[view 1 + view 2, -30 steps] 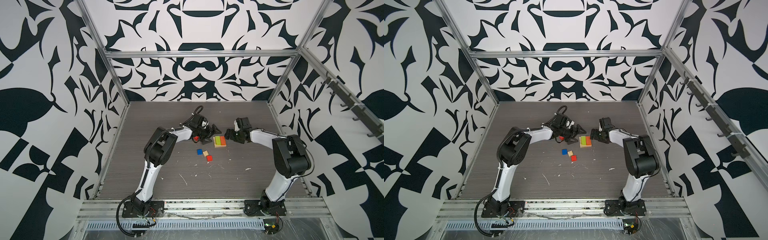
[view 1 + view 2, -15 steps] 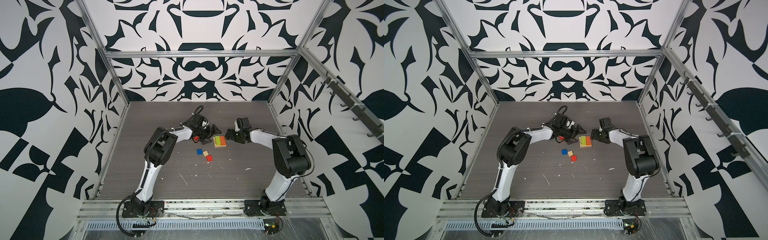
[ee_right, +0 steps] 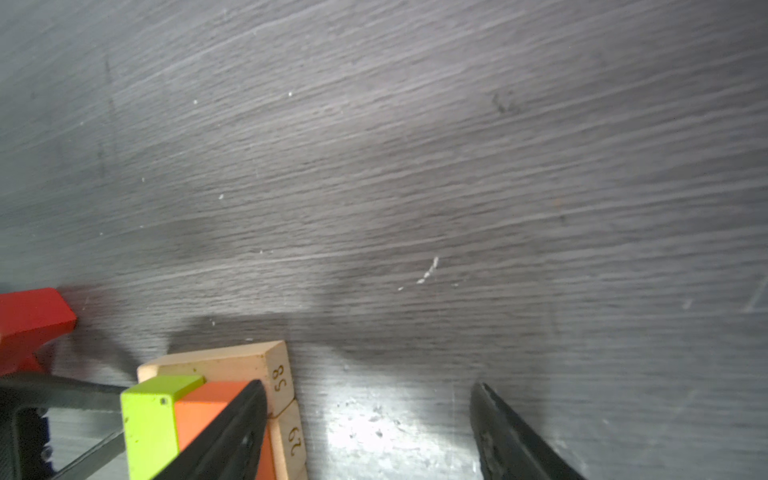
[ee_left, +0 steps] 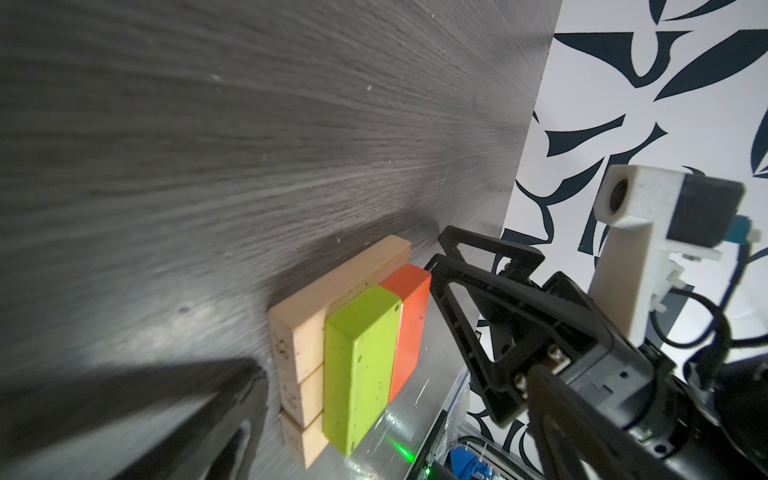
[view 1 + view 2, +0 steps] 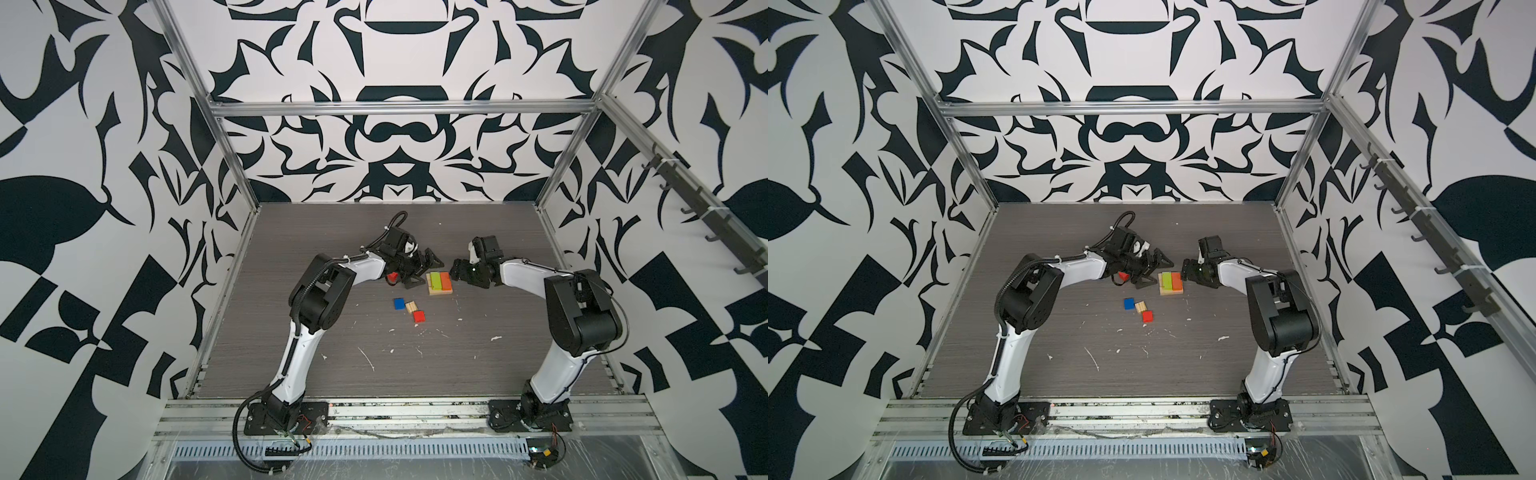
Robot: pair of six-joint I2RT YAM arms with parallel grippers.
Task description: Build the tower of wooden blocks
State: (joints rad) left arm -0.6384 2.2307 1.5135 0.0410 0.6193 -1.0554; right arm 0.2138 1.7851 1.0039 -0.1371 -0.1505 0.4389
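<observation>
We find the wood block tower only two layers up, near the middle of the table. A tan base of planks laid side by side carries a lime green plank and an orange plank, which touch each other. A bare strip of tan shows along the 9 o'clock edge. The left gripper hovers at the stack's 9 o'clock, jaws spread wide and empty. The right gripper sits at 3 o'clock, jaws apart around bare table, with one finger just beside the orange plank; we cannot tell whether it touches. A red block lies partly hidden under the left arm, farther out at 9 o'clock. A blue cube, a tan cube and a red cube wait loose at 7 o'clock. We judge the second layer to be the step in hand. The next move calls for fetching the red block and lowering it onto the bare strip without nudging the green plank.
</observation>
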